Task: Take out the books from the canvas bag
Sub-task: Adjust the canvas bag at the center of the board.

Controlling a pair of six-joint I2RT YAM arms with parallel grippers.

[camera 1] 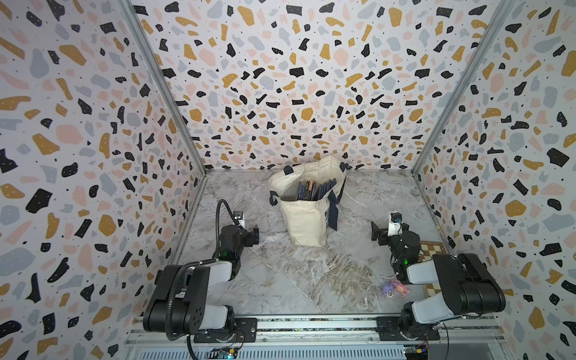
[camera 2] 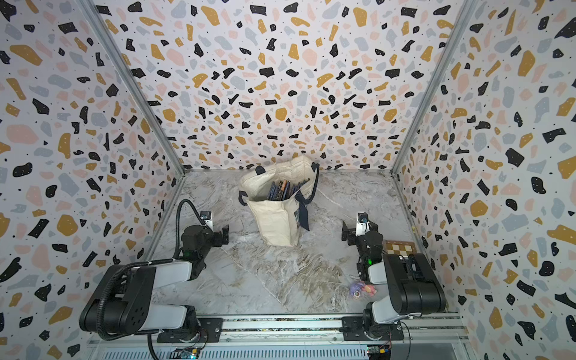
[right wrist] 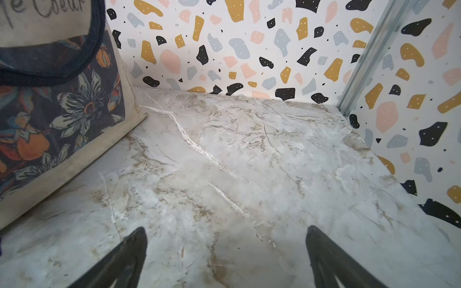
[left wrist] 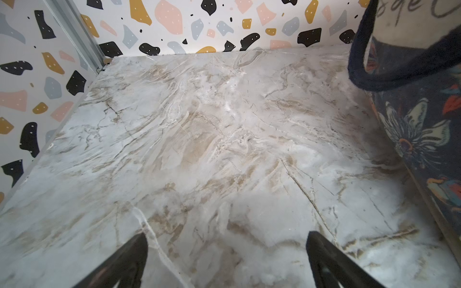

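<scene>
Left gripper (left wrist: 227, 237) and right gripper (right wrist: 225, 232), wide open and empty, flank the canvas bag (camera 1: 307, 218); the books (camera 1: 314, 190) want a top-down reach

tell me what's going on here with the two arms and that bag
Nothing is being handled yet. The bag stands upright toward the back of the table, with the books on edge inside it. The left gripper and right gripper hover open and empty, one on each side of the bag, touching nothing. No book lies out on the table.
</scene>
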